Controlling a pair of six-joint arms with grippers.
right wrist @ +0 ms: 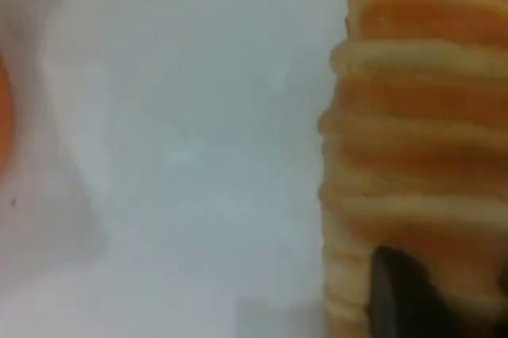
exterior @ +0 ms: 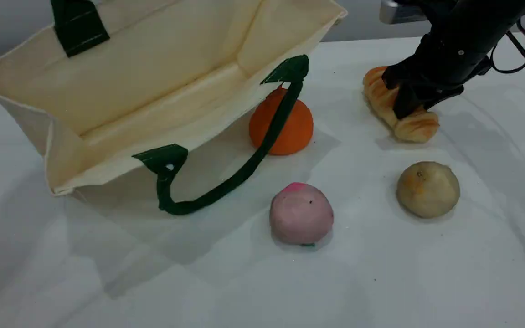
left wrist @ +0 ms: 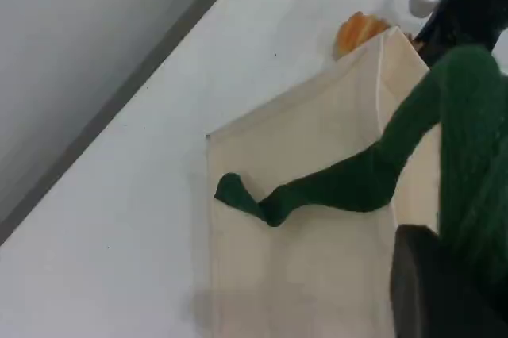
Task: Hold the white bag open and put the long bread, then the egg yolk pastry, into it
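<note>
The white bag (exterior: 162, 91) lies tilted on the table's left half with its mouth held wide. Its rear green handle (exterior: 78, 27) runs up out of the scene view. In the left wrist view that handle (left wrist: 357, 183) leads into my left gripper (left wrist: 468, 274), which is shut on it above the bag's wall (left wrist: 317, 259). The long bread (exterior: 415, 123) rests on the table at the far right. My right gripper (exterior: 410, 102) straddles its middle, shut on it, and one fingertip (right wrist: 405, 290) presses the ribbed loaf (right wrist: 421, 116). The egg yolk pastry (exterior: 428, 189) sits free in front of the bread.
An orange fruit (exterior: 290, 132) stands just right of the bag's mouth, with the bag's front handle (exterior: 244, 168) draped across it. A pink ball (exterior: 301, 214) sits at the table's middle front. The right arm's cable (exterior: 517, 50) hangs at the far right.
</note>
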